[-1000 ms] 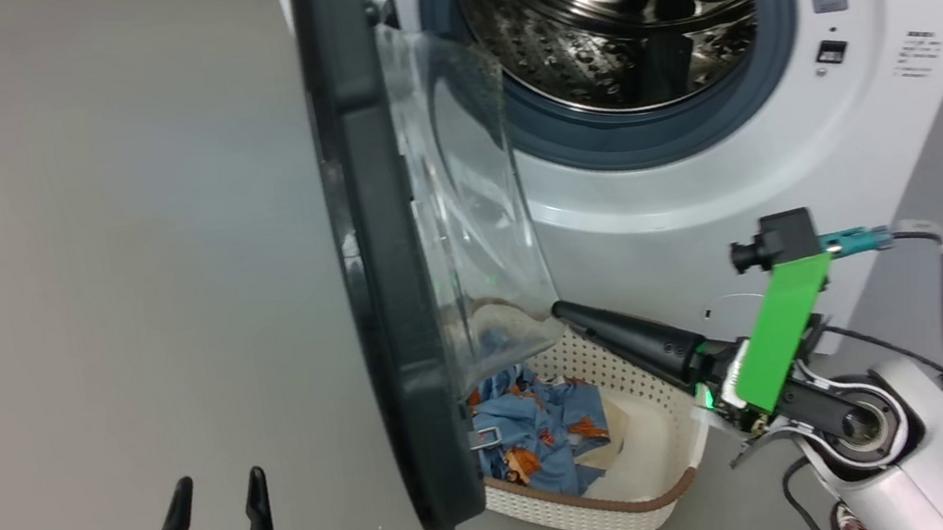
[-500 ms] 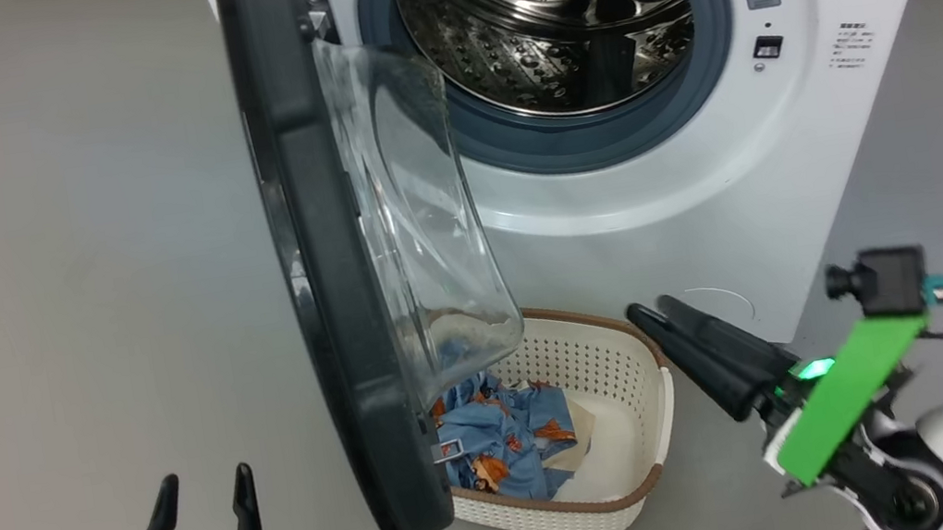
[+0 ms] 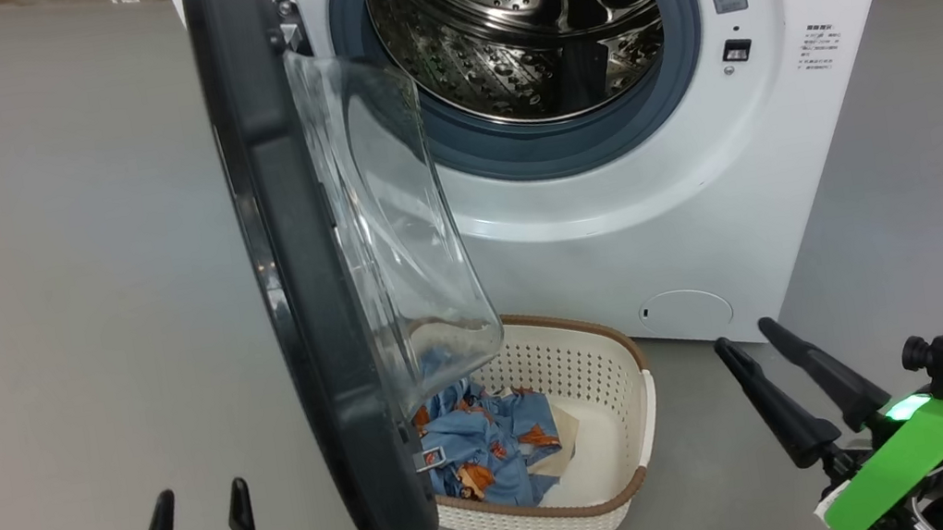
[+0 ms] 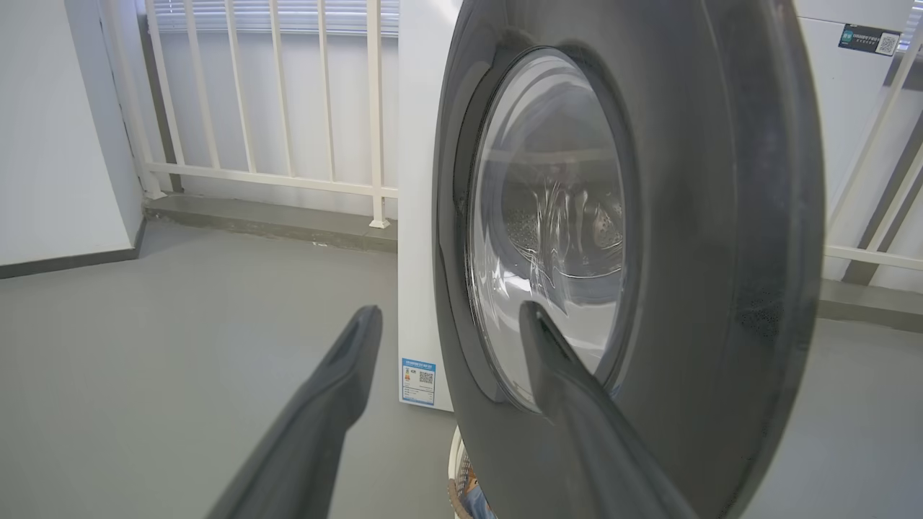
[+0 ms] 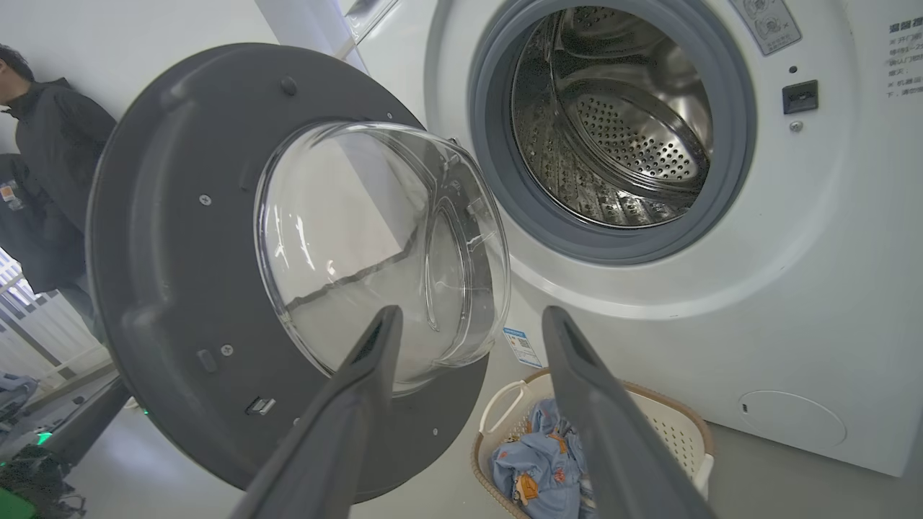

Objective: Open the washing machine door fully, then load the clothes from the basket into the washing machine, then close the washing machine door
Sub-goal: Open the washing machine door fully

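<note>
The washing machine stands with its steel drum exposed. The washing machine door is swung out edge-on toward me, its glass bowl hanging over the basket. The clothes, blue with orange figures, lie in the basket's left half, partly hidden by the door. My right gripper is open and empty, right of the basket and low. My left gripper is open on the door's outer side, apart from it. In the right wrist view the right gripper faces the door and clothes.
Grey floor lies open to the left of the door. A white railing runs behind the machine in the left wrist view. A person in dark clothes stands at the far left of the right wrist view.
The head camera has shifted, so the whole picture slid left. My right gripper has drawn back from over the basket to its right side. The left gripper holds its place.
</note>
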`<state>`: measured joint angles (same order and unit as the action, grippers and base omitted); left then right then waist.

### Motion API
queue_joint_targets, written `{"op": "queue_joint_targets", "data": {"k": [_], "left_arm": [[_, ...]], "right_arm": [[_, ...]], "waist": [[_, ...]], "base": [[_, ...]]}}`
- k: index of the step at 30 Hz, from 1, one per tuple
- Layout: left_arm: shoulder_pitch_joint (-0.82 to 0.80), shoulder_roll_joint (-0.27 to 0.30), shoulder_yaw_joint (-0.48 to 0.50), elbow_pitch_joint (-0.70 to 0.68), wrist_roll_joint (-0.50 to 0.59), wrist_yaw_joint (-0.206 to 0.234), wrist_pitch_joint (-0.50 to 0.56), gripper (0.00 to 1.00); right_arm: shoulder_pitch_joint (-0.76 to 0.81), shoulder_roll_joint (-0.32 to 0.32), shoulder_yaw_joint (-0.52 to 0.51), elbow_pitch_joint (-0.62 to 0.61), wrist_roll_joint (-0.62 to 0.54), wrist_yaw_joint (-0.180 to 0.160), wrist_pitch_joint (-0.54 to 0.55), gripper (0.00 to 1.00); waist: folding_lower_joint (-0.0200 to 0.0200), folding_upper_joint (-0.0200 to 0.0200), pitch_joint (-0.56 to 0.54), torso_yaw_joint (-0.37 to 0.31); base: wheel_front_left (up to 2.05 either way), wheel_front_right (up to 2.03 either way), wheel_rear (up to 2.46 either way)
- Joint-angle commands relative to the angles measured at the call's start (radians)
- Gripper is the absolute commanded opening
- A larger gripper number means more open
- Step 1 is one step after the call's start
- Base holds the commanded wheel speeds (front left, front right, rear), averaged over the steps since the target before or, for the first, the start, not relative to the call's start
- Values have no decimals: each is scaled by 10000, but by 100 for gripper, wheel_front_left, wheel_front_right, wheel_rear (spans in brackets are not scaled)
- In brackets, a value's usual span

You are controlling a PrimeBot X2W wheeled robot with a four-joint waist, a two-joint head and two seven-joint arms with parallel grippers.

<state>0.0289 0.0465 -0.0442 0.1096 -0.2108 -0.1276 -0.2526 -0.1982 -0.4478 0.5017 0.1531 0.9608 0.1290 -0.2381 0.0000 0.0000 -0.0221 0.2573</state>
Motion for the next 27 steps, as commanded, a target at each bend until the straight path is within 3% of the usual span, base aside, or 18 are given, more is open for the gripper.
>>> {"op": "queue_joint_targets", "data": {"k": [1, 7, 14, 27], "left_arm": [[-96, 67, 358, -288, 108, -31, -92, 100], [5, 55, 465, -378, 109, -31, -92, 100], [53, 50, 481, -353, 113, -31, -92, 100], [72, 67, 514, -389, 226, -31, -92, 100]], "right_arm": [[112, -109, -87, -17, -490, 17, -178, 100], [521, 711, -1408, 74, -1973, 17, -232, 100], [985, 1080, -2091, 6, -3684, 17, -235, 100], [1198, 1332, -2476, 110, -4436, 17, -236, 100]], "waist": [[0, 0, -12, -20], [0, 0, -29, -109], [0, 0, -119, -127], [0, 0, -131, -68]], "base": [[0, 0, 0], [0, 0, 0], [0, 0, 0], [0, 0, 0]]}}
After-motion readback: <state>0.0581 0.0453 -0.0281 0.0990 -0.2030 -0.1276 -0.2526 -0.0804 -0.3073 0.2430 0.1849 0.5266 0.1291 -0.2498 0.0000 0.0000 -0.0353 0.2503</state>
